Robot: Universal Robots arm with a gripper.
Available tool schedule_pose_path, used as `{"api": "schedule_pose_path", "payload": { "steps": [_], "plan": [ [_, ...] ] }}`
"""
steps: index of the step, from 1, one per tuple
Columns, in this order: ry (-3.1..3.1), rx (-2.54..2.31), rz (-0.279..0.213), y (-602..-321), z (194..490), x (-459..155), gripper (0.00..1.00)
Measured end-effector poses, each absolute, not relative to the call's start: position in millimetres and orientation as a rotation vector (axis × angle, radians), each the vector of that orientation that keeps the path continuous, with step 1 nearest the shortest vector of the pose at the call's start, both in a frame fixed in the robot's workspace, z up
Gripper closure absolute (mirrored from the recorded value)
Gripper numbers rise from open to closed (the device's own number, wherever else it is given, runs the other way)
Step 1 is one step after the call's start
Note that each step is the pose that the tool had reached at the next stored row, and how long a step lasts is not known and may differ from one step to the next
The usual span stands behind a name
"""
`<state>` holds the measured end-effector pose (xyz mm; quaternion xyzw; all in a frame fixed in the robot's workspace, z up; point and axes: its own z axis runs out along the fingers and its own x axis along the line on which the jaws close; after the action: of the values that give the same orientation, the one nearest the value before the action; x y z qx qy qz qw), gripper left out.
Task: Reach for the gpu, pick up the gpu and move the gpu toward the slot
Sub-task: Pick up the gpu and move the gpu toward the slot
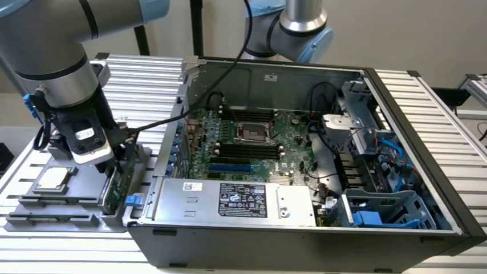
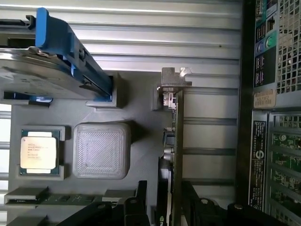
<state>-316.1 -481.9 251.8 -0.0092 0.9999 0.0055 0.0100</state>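
- The gpu [image 1: 114, 187] stands on edge in the gray fixture tray [image 2: 141, 108], along the tray edge beside the PC case [image 1: 304, 251], with its metal bracket [image 2: 175, 81] at 1 end.
- My gripper [image 2: 164, 209] is spread, 1 finger on each side of the card's top edge, not clamped yet.
- My read is that it's light, stiff, thin and fragile: pinch the flat board faces, avoid components, keep it upright.

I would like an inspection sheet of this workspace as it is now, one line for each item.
Surface: ribbed metal table carrying a grey parts tray.
Job's things: gpu stands on edge in the tray, beside the open computer case.
Clutter: processor chip; hard drive with blue rails.
Grippers: gripper open, fingers astride the gpu.
Cables: black cable runs to the wrist.
Surroundings: pale wall.
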Motion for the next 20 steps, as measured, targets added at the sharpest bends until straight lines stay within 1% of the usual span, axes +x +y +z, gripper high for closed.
{"api": "schedule_pose_path", "payload": {
  "steps": [19,20],
  "plan": [
    [3.121,-0.026,0.013,-482.0,241.4,-314.1,0.58],
    [3.121,-0.026,0.012,-482.0,241.2,-314.1,0.60]
  ]
}}
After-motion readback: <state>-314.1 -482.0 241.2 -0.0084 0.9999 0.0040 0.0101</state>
